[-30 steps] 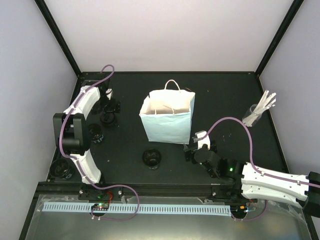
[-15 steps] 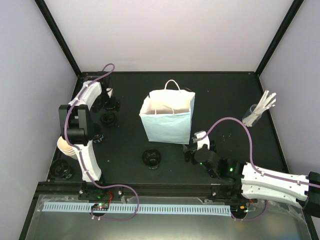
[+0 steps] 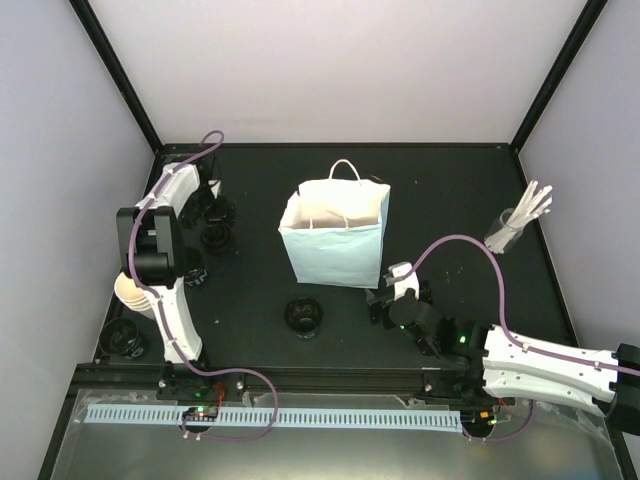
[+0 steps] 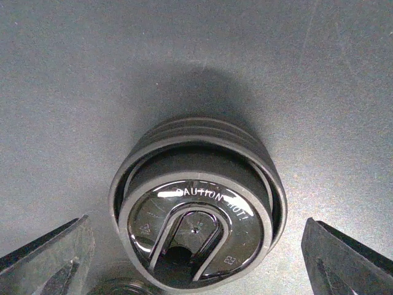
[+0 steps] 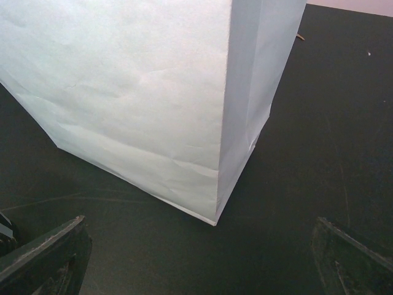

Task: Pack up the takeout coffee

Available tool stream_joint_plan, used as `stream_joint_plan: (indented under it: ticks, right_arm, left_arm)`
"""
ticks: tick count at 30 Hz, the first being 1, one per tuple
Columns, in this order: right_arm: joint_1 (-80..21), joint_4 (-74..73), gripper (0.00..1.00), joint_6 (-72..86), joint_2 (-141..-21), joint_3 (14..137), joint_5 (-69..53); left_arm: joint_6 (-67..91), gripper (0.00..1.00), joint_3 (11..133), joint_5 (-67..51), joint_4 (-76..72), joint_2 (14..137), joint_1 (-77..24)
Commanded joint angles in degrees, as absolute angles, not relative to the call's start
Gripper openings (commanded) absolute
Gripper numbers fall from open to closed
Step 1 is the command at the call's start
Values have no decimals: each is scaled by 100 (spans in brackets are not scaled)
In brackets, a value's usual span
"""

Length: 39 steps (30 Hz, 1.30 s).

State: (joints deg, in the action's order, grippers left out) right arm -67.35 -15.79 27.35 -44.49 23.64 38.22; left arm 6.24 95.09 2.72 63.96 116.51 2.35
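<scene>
Left end effector [image 4: 196, 261] spread wide over a black-lidded cup [image 4: 196, 209] at the left rear of the bench [image 3: 450, 200], fingers clear on either side. Right end effector [image 5: 196, 261] likewise wide and empty, facing the lower corner of the light-blue paper bag [image 5: 141, 92] upright mid-bench. Second lidded cup [image 3: 305, 317] just before the bag.

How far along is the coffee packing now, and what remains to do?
Done: nothing visibly; lidded cups stand on the table outside the blue bag. In hand: the left hand hangs open over one lidded cup, not gripping. The right hand is open near the bag's corner. Left: grasp and pack every cup.
</scene>
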Motion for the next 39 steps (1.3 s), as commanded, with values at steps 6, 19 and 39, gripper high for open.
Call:
stream_joint_plan:
  ticks: [6,19,39]
  right_arm:
    - [-6705,-1425,100,2735,-4386,2320,3799]
    - [-6702,-1409,100,2732,-4401,2320,3805]
    - [-6706,-1417,100,2739,-4386,2320,3831]
  left_arm:
    - [612,93,9634,250,6565,11849,297]
    - [571,88,9719,94,6602,11982,299]
    - [700,74,9509,263,6601,11674,283]
